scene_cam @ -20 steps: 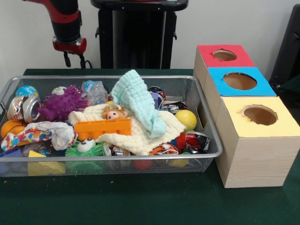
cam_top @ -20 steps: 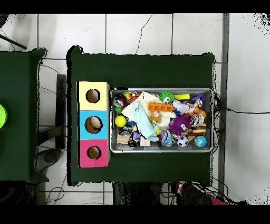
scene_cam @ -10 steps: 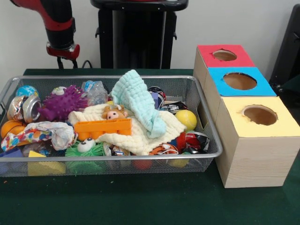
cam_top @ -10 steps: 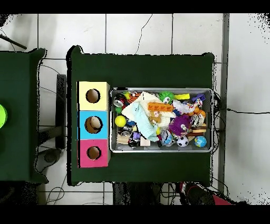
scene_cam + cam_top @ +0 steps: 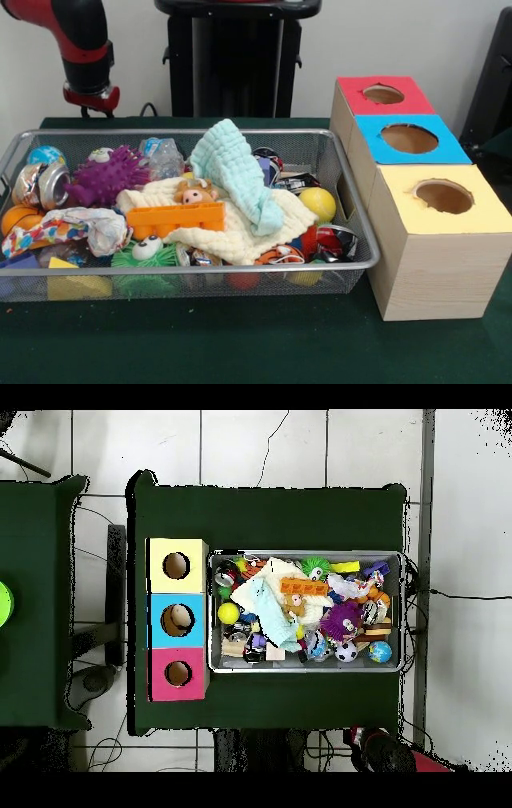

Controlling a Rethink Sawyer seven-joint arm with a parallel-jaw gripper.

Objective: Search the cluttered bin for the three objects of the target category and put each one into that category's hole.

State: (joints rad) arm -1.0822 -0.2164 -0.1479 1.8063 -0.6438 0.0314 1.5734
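Front view: the green table carries the wire bin, heaped with toys and cloths, and three boxes at its right edge. The gripper hangs beyond the bin's far left corner; its opening cannot be told.

Overhead view: white tiled floor surrounds the table.

The scene is seen close and low from the front, across the green table, with the wire bin near. From overhead it is viewed straight down from far above. The bin and boxes are shared.
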